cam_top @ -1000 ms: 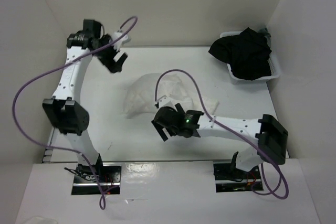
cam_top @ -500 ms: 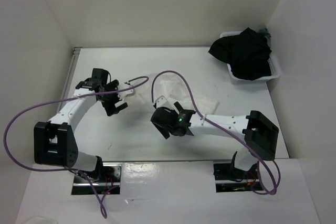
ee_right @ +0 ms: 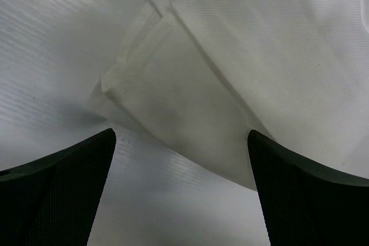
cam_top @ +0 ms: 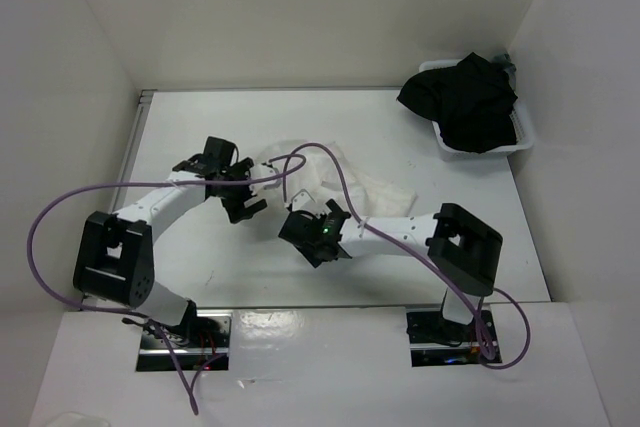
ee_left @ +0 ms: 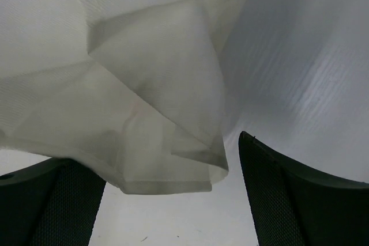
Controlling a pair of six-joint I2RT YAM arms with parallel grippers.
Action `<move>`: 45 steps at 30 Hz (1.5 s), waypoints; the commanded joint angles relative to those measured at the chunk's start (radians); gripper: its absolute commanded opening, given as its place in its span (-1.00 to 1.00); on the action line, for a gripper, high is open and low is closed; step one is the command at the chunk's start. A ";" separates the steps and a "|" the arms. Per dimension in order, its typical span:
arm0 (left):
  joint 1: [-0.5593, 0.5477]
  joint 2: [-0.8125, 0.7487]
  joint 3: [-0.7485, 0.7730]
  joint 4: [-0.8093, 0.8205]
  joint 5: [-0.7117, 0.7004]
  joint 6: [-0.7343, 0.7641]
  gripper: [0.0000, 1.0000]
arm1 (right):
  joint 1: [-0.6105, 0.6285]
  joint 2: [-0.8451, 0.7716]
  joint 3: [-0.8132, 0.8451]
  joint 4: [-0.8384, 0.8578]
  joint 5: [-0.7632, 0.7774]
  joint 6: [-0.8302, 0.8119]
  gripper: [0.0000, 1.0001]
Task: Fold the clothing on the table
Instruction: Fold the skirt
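Clothing (cam_top: 385, 189) lies crumpled near the middle of the table (cam_top: 484, 210), centre of the top view, partly hidden under both arms and a purple cable (cam_top: 335, 162). Fabric is thin, white and layered.

Left gripper (ee_left: 155, 165) is spread wide with nothing clamped. In the left wrist view a folded corner of the clothing sits low in the frame between the two black fingers (ee_left: 52, 205), lying on the table. Cannot tell if either finger touches the cloth. In the top view this gripper sits centre-left, at the left edge of the clothing.

Right gripper (ee_right: 181, 142) is also wide open and grasps nothing. In the right wrist view a hemmed, doubled edge of the clothing runs from upper middle to lower right, ahead of the fingers (ee_right: 300, 194), with bare table at the left. In the top view it sits just below centre, at the lower-left edge of the clothing, near the left gripper but apart from it.

Black garment (cam_top: 465, 97) is heaped in a white tray (cam_top: 527, 137) at the upper right, well apart from the clothing.
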State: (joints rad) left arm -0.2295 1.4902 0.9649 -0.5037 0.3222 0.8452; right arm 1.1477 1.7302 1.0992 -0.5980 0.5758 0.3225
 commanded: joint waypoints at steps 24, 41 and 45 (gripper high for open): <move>0.076 -0.085 0.107 -0.249 -0.058 -0.025 -1.00 | -0.365 -0.664 -0.203 0.112 -0.149 0.346 -1.00; 0.130 0.002 0.351 -0.494 -0.064 -0.057 -1.00 | -1.026 -0.680 -0.277 0.147 -0.430 0.316 -1.00; 0.130 0.132 0.417 -0.404 -0.086 -0.138 -1.00 | -1.152 -0.549 -0.277 0.179 -0.464 0.284 -1.00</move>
State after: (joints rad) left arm -0.1070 1.5589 1.3197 -0.9768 0.2272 0.7940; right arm 0.0582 1.1229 0.8242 -0.4999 0.1444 0.6380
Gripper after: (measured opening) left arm 0.009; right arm 0.003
